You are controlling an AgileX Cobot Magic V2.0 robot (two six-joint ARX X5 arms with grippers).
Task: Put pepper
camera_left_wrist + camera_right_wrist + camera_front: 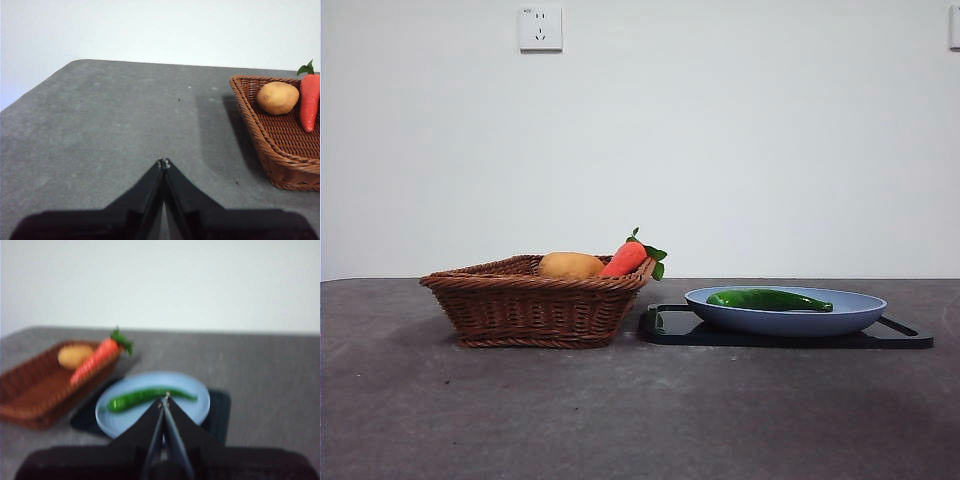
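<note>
**Pepper's on the plate, right arm has the easy shot**

The pepper (145,396) lies flat on the blue plate (860,312), long axis running crosswise to the right gripper (164,401), which is still well back from it and high above the table with jaws pinched together, holding nothing. The left gripper (163,162) is also closed and empty, off past the wicker basket (535,305). No readable writing anywhere.
</note>
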